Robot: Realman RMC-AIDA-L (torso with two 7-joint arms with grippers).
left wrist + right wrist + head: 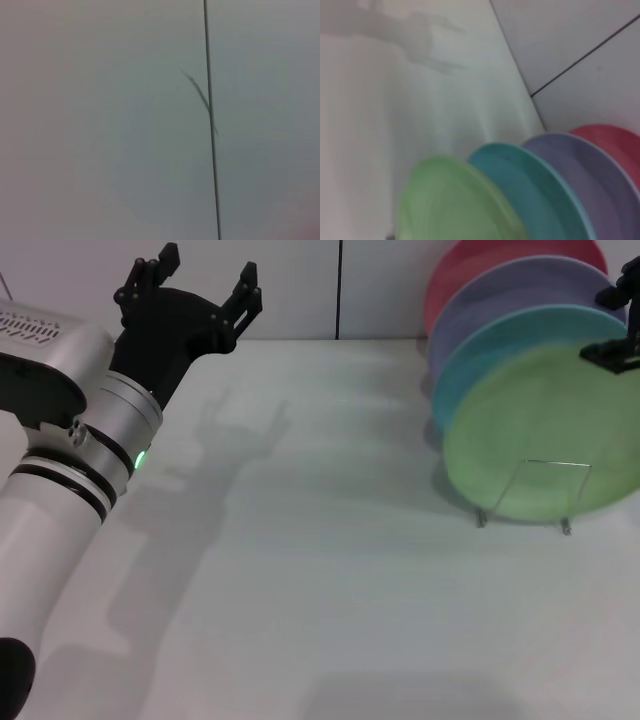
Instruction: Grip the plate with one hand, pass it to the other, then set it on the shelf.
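Note:
The light green plate [540,440] stands on edge in the wire shelf [556,468] at the right, the front one of a row of plates. It also shows in the right wrist view [450,200]. My right gripper [615,325] hangs at the right edge of the head view, by the green plate's top rim; only part of it shows. My left gripper [198,285] is open and empty, raised at the far left near the back wall, far from the plate. The left wrist view shows only the wall.
Behind the green plate stand a sky-blue plate [500,345], a lavender plate [520,295] and a red plate [480,265], all in the same rack. The white table [320,570] spreads between the two arms. A wall seam [210,120] runs behind.

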